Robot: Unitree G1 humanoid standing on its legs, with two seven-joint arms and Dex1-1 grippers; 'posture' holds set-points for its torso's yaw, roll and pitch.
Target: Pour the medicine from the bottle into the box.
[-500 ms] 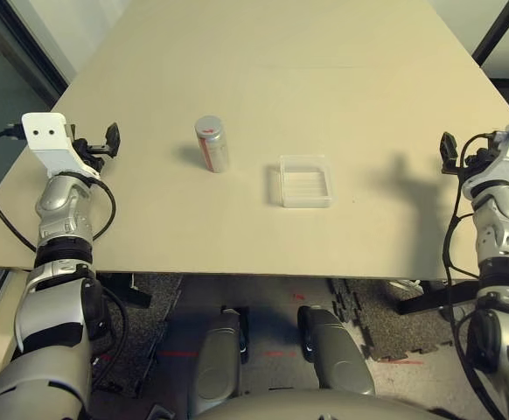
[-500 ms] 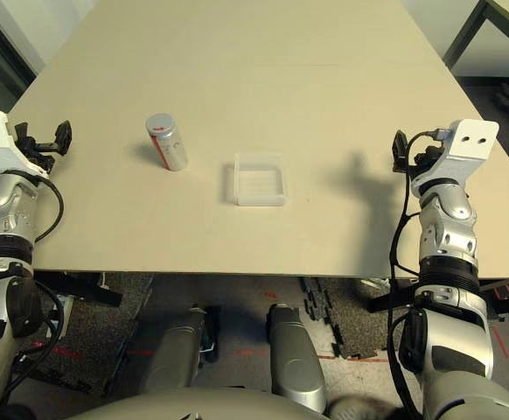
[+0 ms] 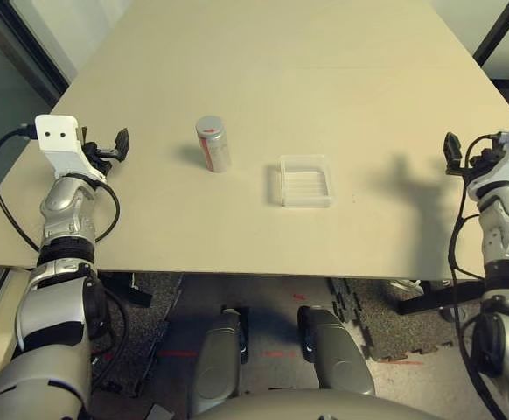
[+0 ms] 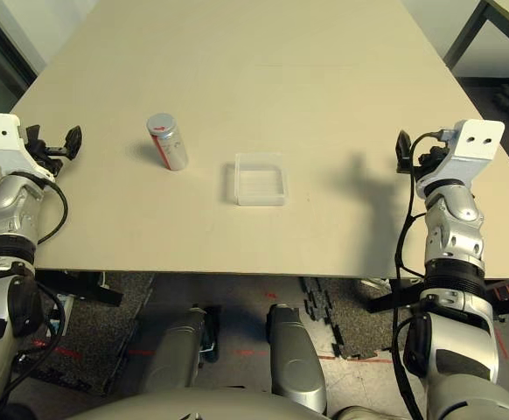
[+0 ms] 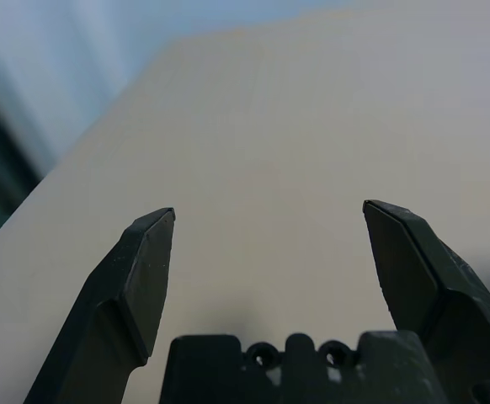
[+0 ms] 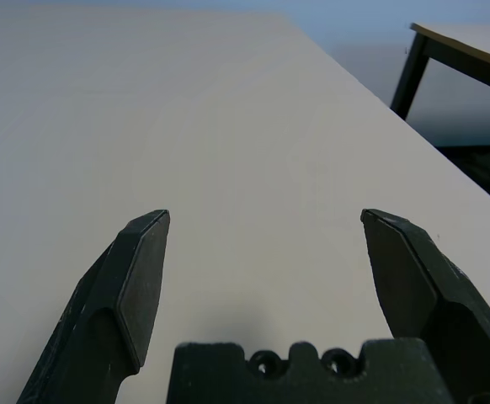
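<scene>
Roughly centre-left in the head view, the bottle (image 3: 212,144) stands upright on the tan table (image 3: 324,79), with the clear box (image 3: 306,181) lying flat just to its lower right, near but not touching. Left gripper (image 3: 115,144) sits at the left edge of the frame, well apart from the bottle, fingers (image 5: 140,278) spread wide and holding nothing. Right gripper (image 3: 452,150) at the right edge, also spread and empty, well apart from the box.
</scene>
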